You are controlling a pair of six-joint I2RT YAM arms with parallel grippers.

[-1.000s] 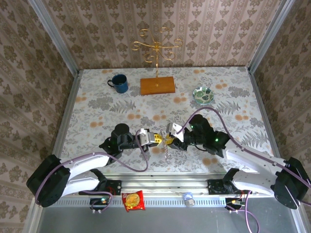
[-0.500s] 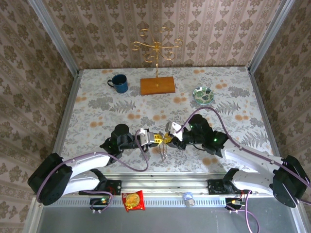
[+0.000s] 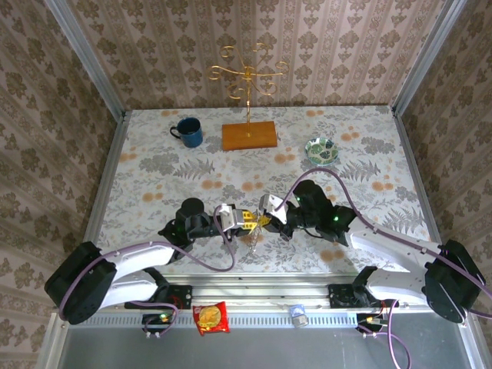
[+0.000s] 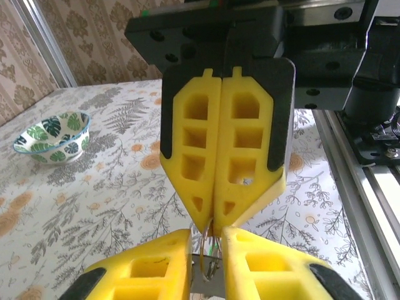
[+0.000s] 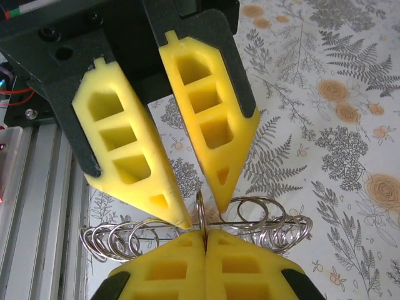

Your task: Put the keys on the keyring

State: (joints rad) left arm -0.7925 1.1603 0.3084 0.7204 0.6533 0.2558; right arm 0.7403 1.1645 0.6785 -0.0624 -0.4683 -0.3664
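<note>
Thin silver wire keyring point(image 5: 200, 209) is pinched edge-on between the pressed-together yellow ribbed fingers of the right gripper point(image 5: 205, 236), over the floral-print table point(image 5: 325, 144). Chain of silver wire loops point(image 5: 125, 237) is seen just beside it. Left gripper point(image 5: 205, 217) is held narrowly parted around the ring. Glossy leaf-patterned bowl point(image 4: 53, 136) and dark blue mug point(image 3: 188, 132) are set well apart.

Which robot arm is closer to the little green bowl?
Right. The right gripper sits near-left of the green bowl; the left gripper meets it tip to tip, farther left.
</note>
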